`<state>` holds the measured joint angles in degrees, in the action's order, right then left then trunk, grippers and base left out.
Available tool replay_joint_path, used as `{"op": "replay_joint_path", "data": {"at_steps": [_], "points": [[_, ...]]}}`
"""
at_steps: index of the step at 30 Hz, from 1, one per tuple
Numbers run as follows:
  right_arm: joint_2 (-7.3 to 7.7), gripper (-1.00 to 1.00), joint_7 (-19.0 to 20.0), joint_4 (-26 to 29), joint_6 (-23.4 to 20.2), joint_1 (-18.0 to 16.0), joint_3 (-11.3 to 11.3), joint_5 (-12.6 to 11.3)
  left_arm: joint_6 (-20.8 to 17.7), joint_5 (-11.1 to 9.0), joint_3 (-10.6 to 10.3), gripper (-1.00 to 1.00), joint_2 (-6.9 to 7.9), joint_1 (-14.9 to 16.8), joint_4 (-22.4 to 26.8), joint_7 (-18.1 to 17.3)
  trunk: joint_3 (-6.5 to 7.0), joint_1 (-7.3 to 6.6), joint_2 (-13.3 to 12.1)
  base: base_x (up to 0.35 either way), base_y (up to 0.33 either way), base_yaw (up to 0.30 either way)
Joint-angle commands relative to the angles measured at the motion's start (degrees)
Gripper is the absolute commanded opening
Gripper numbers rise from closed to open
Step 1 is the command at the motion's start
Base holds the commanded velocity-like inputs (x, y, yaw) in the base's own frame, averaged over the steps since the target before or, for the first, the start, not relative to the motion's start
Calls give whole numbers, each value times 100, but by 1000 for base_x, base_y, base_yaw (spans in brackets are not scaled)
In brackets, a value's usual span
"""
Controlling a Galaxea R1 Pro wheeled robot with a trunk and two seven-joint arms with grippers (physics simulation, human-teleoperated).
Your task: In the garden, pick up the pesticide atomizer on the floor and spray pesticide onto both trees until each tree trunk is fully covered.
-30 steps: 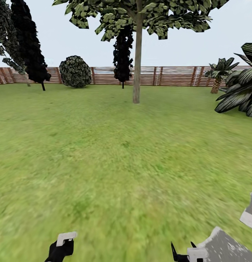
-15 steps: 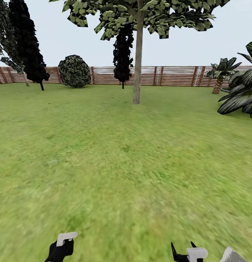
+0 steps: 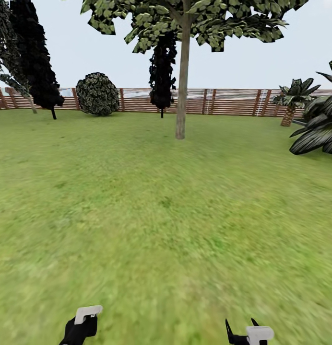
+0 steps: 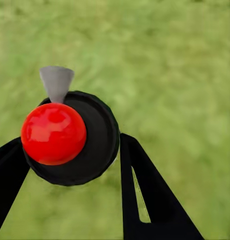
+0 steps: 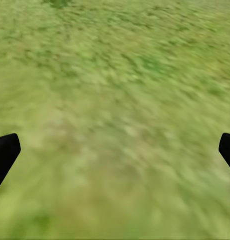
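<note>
Pesticide atomizer (image 4: 70, 137) clamped in left gripper (image 4: 70, 165), right gripper (image 5: 115, 150) spread empty, tree (image 3: 183, 72) ahead.

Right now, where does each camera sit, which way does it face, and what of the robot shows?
Head view: on the head, facing forward over the lawn to a tree and fence; both grippers at the bottom edge.
Left wrist view: on the left arm, facing down at grass; the left gripper holds the atomizer.
Right wrist view: on the right arm, facing down at grass; the right gripper open.
All share the lawn.
</note>
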<state>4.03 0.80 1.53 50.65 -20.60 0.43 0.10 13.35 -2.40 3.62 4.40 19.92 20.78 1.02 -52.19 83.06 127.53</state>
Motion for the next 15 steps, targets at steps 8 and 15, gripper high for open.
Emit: {"op": "replay_joint_path", "data": {"at_steps": [8, 15], "points": [[1, 100, 8, -4, 15, 1, 0, -1, 19, -24, -1, -100, 1, 3, -4, 4, -5, 2, 2, 339, 0, 0], [1, 100, 8, -4, 15, -1, 0, -1, 19, -24, -1, -100, 3, 3, -4, 4, -5, 2, 2, 339, 0, 0]]}}
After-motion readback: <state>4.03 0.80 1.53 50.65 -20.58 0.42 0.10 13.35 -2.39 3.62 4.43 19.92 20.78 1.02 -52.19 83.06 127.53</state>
